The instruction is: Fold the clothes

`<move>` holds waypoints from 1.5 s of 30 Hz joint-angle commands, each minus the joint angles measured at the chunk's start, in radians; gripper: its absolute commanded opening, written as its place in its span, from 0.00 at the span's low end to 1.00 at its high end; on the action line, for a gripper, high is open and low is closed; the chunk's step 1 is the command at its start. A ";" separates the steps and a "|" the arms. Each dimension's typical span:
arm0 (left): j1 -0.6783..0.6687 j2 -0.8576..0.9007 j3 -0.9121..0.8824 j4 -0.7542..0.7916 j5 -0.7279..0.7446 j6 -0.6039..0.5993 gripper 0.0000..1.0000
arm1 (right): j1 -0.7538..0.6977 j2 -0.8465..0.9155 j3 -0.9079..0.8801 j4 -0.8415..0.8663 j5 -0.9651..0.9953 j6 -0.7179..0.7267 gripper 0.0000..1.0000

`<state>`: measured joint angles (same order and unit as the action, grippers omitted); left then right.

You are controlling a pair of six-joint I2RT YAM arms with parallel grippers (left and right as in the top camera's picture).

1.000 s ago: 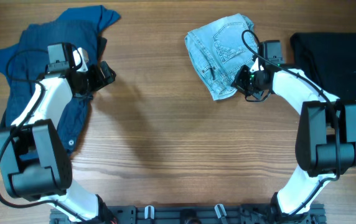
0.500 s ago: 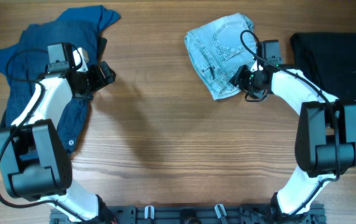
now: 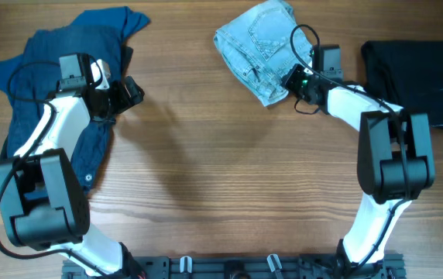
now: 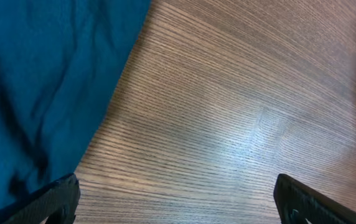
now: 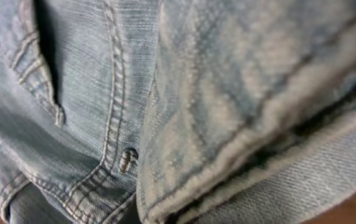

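Observation:
Light blue denim shorts [image 3: 254, 48] lie bunched at the back middle of the table. My right gripper [image 3: 293, 80] is at their right lower edge. In the right wrist view the denim [image 5: 103, 93] fills the frame and hides the fingers, which seem closed on a fold. A dark blue shirt [image 3: 47, 70] lies spread at the back left. My left gripper [image 3: 132, 91] hovers open and empty just past its right edge; the left wrist view shows the shirt [image 4: 41, 81] at left and bare wood between the fingers [image 4: 178, 205].
A folded black garment [image 3: 419, 77] lies at the back right edge, beside the right arm. The wooden table [image 3: 221, 178] stretches across the middle and front.
The right gripper has moved up and to the left, and the denim shorts have shifted with it toward the table's back edge. The left arm has not moved.

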<state>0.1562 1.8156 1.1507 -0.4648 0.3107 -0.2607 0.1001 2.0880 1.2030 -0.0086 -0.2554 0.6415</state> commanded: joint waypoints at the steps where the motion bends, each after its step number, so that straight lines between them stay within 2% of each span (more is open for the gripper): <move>1: -0.016 -0.014 -0.006 0.000 -0.009 -0.009 1.00 | -0.005 0.077 -0.029 0.028 -0.065 -0.078 0.04; 5: -0.027 -0.014 -0.006 0.000 -0.009 -0.009 1.00 | -0.044 -0.012 -0.029 -0.001 -0.162 -0.101 0.04; 9: -0.033 -0.014 -0.006 -0.001 -0.008 -0.009 1.00 | -0.084 -0.211 -0.029 -0.079 -0.263 -0.118 0.04; 14: -0.037 -0.014 -0.006 -0.002 -0.008 -0.009 1.00 | -0.115 -0.425 -0.029 -0.159 -0.269 -0.082 0.04; 19: -0.037 -0.014 -0.006 -0.004 -0.008 -0.009 1.00 | -0.155 -0.555 -0.029 -0.170 -0.270 -0.043 0.04; 23: -0.037 -0.014 -0.006 -0.005 -0.008 -0.009 1.00 | -0.236 -0.600 -0.029 -0.120 -0.377 -0.040 0.04; 28: -0.037 -0.014 -0.006 -0.004 -0.008 -0.009 1.00 | -0.399 -0.605 -0.021 0.111 -0.689 -0.056 0.04; 34: -0.037 -0.014 -0.006 -0.004 -0.009 -0.009 1.00 | -0.583 -0.605 0.033 0.138 -0.816 -0.078 0.04; 36: -0.037 -0.014 -0.006 -0.004 -0.009 -0.009 1.00 | -0.724 -0.605 0.037 0.166 -0.928 -0.119 0.04; 40: -0.037 -0.014 -0.006 -0.004 -0.009 -0.009 1.00 | -0.827 -0.605 0.037 0.168 -0.977 -0.170 0.04; 45: -0.037 -0.014 -0.006 -0.005 -0.008 -0.009 1.00 | -0.887 -0.605 0.037 0.174 -0.976 -0.198 0.04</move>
<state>0.1242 1.8156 1.1507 -0.4683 0.3107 -0.2607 -0.7712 1.5272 1.1889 0.1398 -1.1522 0.5072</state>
